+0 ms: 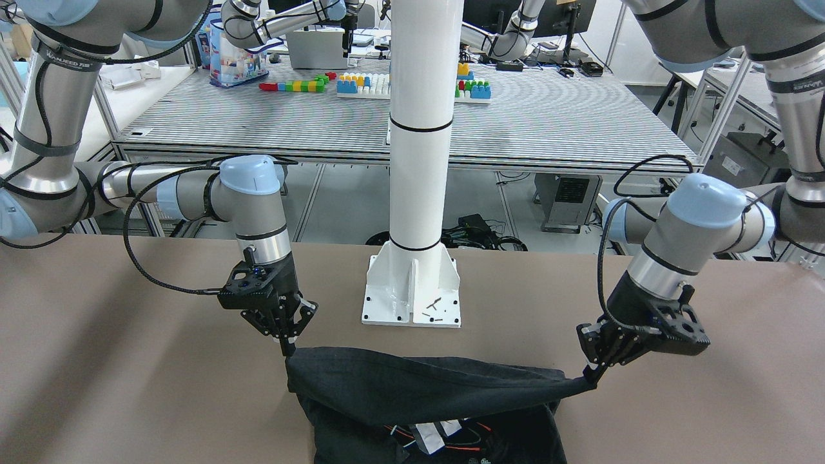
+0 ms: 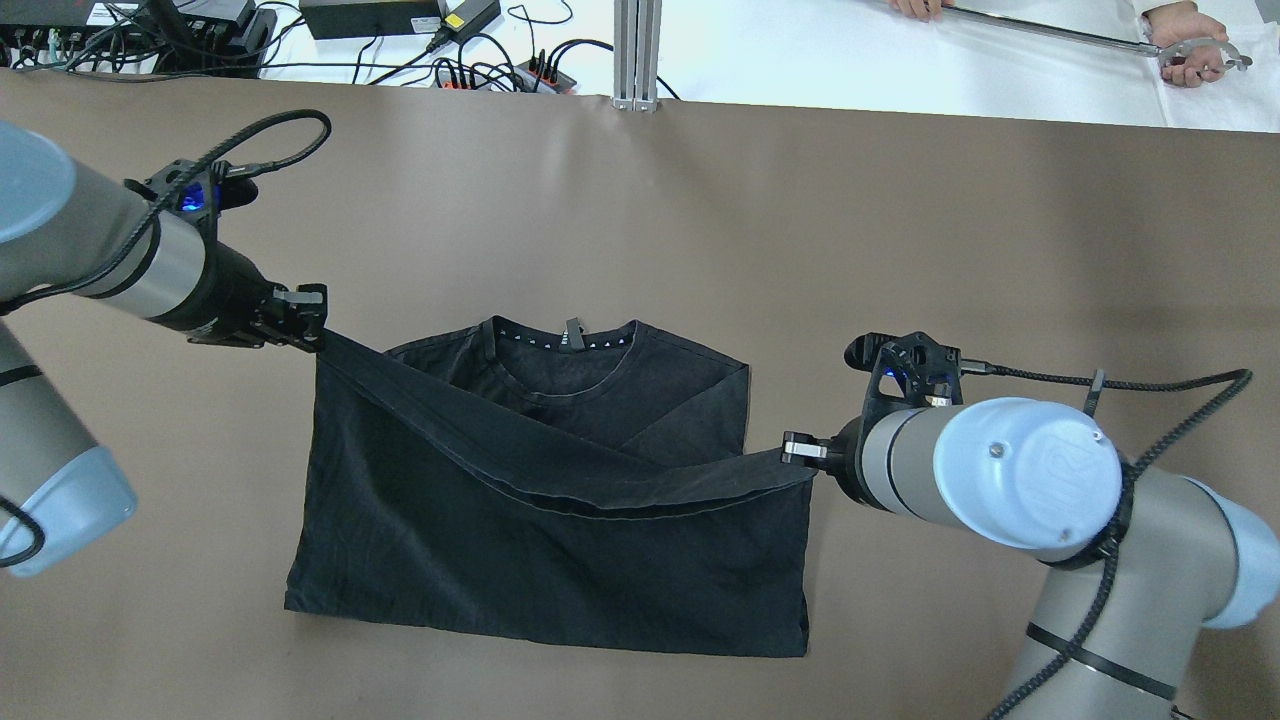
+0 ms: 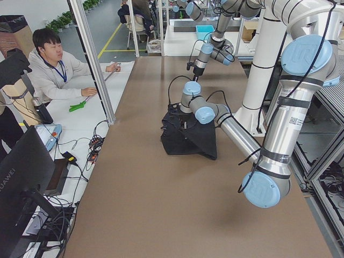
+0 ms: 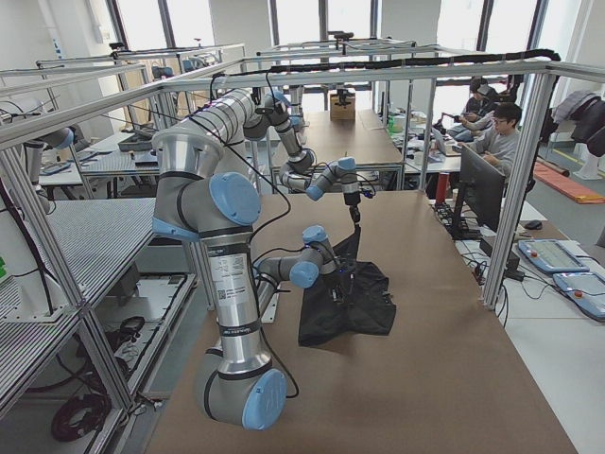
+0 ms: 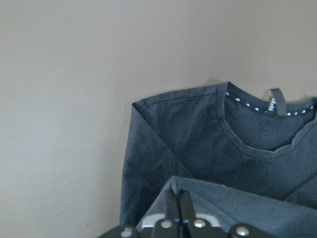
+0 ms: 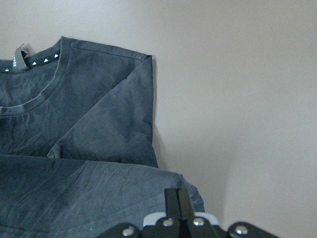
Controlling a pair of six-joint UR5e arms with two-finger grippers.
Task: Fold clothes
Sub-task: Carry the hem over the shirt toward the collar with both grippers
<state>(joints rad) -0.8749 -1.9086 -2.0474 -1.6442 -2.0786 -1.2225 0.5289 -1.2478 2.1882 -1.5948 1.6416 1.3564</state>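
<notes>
The clothes are one black T-shirt (image 2: 550,560) lying on the brown table (image 2: 900,220), its collar (image 2: 565,345) on the far side from me. Its near edge is lifted and stretched between my two grippers into a sagging band (image 1: 419,386). My left gripper (image 2: 318,335) is shut on the left corner of that edge. My right gripper (image 2: 800,455) is shut on the right corner, nearer to me. In the front view the left gripper (image 1: 590,374) is on the right and the right gripper (image 1: 288,348) on the left. Each wrist view shows closed fingertips (image 5: 177,198) (image 6: 177,198) pinching fabric.
The white pillar (image 1: 419,129) stands on its base plate (image 1: 387,290) at my edge of the table, just behind the shirt. Operators' hands hold a metal rod (image 2: 1050,25) beyond the far edge. Cables and power strips (image 2: 450,50) lie past the far left edge.
</notes>
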